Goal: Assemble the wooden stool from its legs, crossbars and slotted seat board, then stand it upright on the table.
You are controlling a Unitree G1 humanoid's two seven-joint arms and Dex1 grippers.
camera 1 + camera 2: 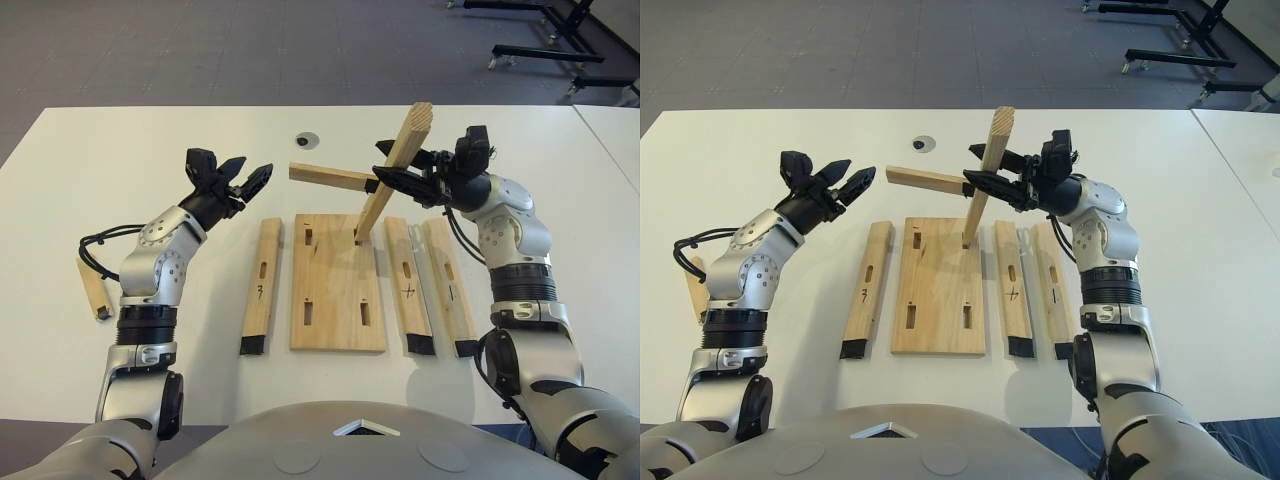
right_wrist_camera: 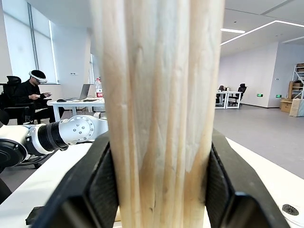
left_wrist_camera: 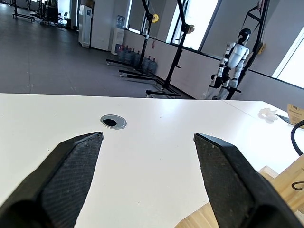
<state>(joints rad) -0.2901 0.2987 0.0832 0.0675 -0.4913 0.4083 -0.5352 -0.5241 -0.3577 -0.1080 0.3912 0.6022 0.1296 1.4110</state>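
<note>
The slotted seat board (image 1: 338, 300) lies flat mid-table. My right gripper (image 1: 386, 181) is shut on a wooden leg (image 1: 392, 170) that stands tilted, with its lower end at the board's far right slot. A crossbar (image 1: 328, 177) juts from that leg toward the left. In the right wrist view the leg (image 2: 156, 104) sits between the black pads (image 2: 92, 190). My left gripper (image 1: 237, 180) hovers open and holds nothing, left of the crossbar's free end; its fingers (image 3: 71, 175) stand wide apart. One leg (image 1: 261, 285) lies left of the board, and two legs (image 1: 408, 285) (image 1: 448, 285) lie right of it.
A short wooden crossbar (image 1: 92, 288) lies by the table's left edge, beside my left arm's cable. A round cable port (image 1: 306, 141) is set in the table (image 1: 150, 160) behind the board. Metal frames (image 1: 540, 40) stand on the floor at the far right.
</note>
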